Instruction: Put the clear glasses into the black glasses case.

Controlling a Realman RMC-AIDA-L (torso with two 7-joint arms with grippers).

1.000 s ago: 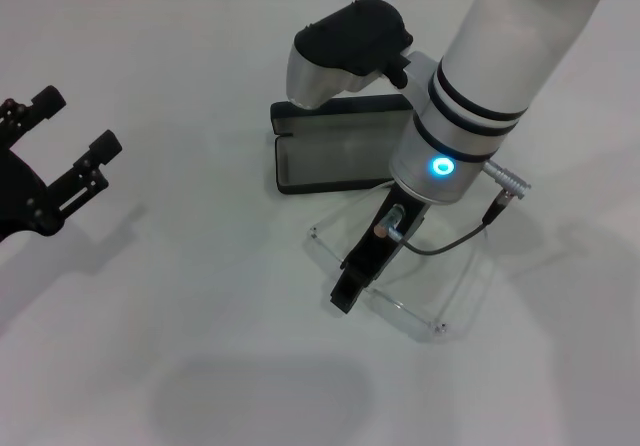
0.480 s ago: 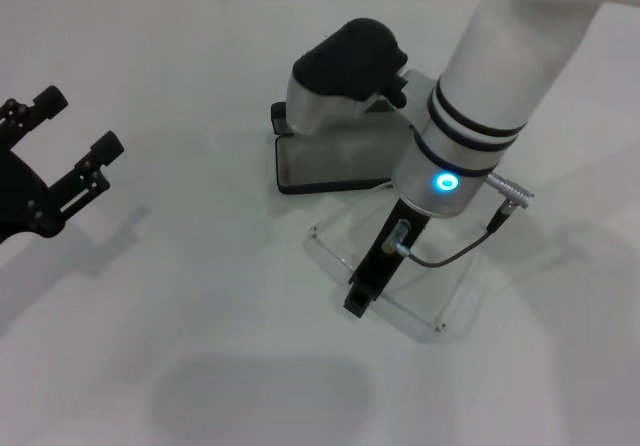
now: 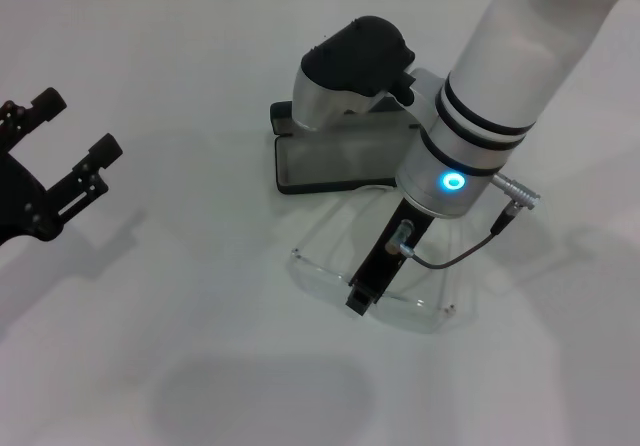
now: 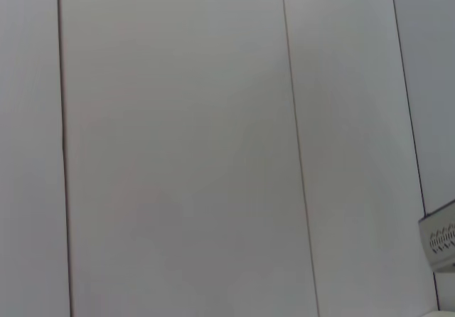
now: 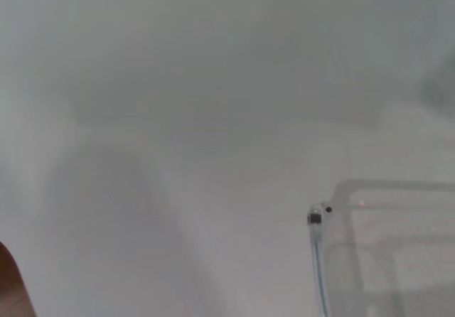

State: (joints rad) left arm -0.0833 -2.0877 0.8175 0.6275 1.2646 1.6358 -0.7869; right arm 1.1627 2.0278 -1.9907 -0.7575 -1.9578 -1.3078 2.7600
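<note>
My right gripper (image 3: 362, 299) was low over the white table (image 3: 200, 366), its black fingers down on the front of the clear glasses (image 3: 330, 278), though I could not tell whether they had closed on the frame. My wrist view showed only a hinge corner of the glasses (image 5: 315, 217) on the table, without my fingers. Just beyond lay the black glasses case (image 3: 330, 161), open, its grey lining bare where visible, no lettering readable; my left gripper (image 3: 72, 151) sat well apart, fingers spread, holding nothing.

Right gripper (image 3: 362, 299) low; left gripper (image 3: 75, 156) spread, aside.
</note>
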